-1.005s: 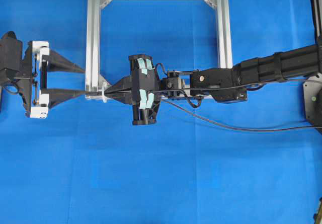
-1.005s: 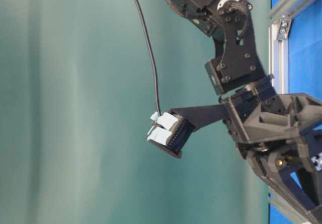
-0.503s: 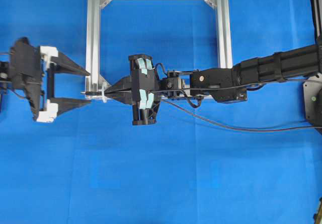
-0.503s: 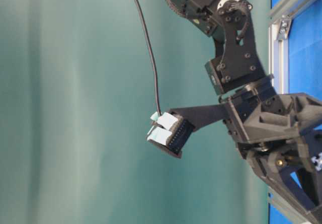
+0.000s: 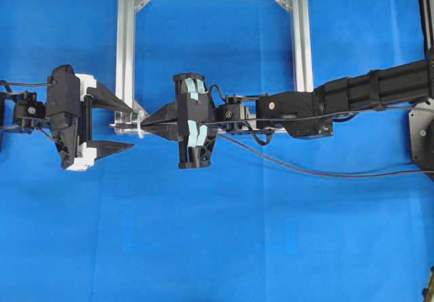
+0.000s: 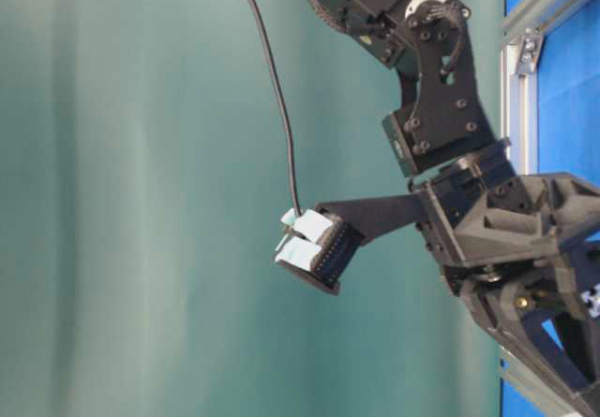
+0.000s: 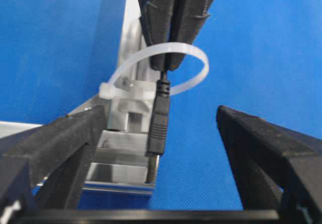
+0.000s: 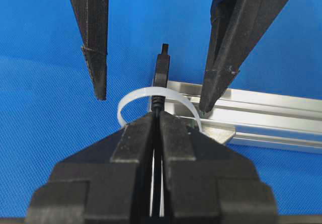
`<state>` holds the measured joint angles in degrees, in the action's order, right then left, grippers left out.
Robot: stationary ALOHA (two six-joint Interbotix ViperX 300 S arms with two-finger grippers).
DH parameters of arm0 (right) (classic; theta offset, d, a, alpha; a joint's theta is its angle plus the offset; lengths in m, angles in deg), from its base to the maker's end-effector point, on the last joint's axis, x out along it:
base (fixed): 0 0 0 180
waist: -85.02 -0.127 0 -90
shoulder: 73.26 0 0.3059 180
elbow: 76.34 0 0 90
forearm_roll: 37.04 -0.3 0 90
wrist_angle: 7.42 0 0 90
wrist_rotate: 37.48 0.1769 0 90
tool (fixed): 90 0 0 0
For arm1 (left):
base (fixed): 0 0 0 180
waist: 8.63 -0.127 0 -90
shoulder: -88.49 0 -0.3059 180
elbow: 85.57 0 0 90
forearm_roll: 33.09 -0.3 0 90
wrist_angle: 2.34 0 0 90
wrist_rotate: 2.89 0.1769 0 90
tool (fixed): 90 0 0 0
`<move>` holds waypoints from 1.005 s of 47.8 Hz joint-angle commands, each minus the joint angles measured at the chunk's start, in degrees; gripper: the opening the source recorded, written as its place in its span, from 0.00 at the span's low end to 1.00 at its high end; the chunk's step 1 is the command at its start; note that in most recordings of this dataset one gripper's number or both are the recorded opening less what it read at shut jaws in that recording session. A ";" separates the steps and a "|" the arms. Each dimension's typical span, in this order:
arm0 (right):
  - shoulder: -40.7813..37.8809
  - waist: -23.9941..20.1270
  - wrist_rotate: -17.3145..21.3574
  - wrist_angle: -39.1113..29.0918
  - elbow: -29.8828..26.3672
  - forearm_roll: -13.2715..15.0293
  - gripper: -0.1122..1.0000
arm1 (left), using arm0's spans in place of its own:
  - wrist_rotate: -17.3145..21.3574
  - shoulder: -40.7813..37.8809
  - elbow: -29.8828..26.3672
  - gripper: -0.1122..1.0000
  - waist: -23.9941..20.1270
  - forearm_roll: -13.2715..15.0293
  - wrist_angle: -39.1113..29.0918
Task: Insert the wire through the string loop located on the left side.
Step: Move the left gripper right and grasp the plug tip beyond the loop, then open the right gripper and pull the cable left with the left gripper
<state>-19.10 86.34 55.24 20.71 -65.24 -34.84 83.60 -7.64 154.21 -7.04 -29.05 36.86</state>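
plain blue desk (image 5: 271,248), silver frame (image 5: 302,37), translucent white string loop (image 7: 193,65), black wire (image 7: 159,126), black grippers with white and pale teal patches.

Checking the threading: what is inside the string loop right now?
The wire runs through the string loop: its plug tip sticks out the far side, between the open left pincer's fingers. The shut right pincer hides the wire behind the loop.
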 commanded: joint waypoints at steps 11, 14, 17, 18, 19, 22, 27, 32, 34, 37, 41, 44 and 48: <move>1.41 0.18 0.09 0.18 -0.88 -0.09 0.10 | 0.09 0.62 -0.44 0.89 0.26 -0.18 0.62; 1.32 0.18 0.09 0.18 -0.88 -0.09 0.10 | 0.09 0.62 -0.44 0.89 0.18 -0.18 0.70; 1.32 0.18 0.09 0.18 -0.88 -0.09 0.10 | 0.00 0.62 -0.44 0.89 0.18 -0.18 0.70; 1.32 0.18 0.09 0.18 -0.88 -0.09 0.10 | 0.00 0.62 -0.44 0.89 0.18 -0.18 0.62; 1.41 0.18 0.09 0.18 -0.88 -0.09 0.10 | 0.00 0.62 -0.53 0.88 0.26 -0.18 0.70; 1.32 0.18 0.09 0.18 -0.97 -0.09 0.10 | 0.00 0.62 -0.62 0.86 0.26 -0.18 0.70; 1.32 0.18 0.09 0.18 -0.97 -0.09 0.10 | 0.09 0.62 -0.62 0.76 0.18 -0.18 0.70; 1.32 0.18 0.09 0.18 -0.88 -0.09 0.10 | 0.62 0.62 -0.79 0.52 0.26 -0.18 0.70; 1.32 0.18 0.09 0.18 -0.97 -0.09 0.10 | 0.70 0.62 -0.79 0.40 0.18 -0.18 0.70; 1.32 0.18 0.09 0.18 -0.88 -0.09 0.10 | 0.70 0.53 -0.88 0.25 0.26 -0.18 0.70; 1.32 0.18 0.09 0.35 -0.88 0.00 0.10 | 0.70 0.53 -0.88 0.17 0.26 -0.09 0.70; 1.32 0.18 0.09 0.35 -0.97 -0.09 0.10 | 0.62 0.44 -0.88 0.17 0.18 -0.09 0.62; 1.32 0.18 0.09 0.18 -0.97 0.00 0.10 | 0.62 0.53 -0.88 0.17 0.18 -0.18 0.62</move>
<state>-19.01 86.34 55.24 20.71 -65.24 -34.76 84.30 -7.64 154.04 -6.87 -29.05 36.94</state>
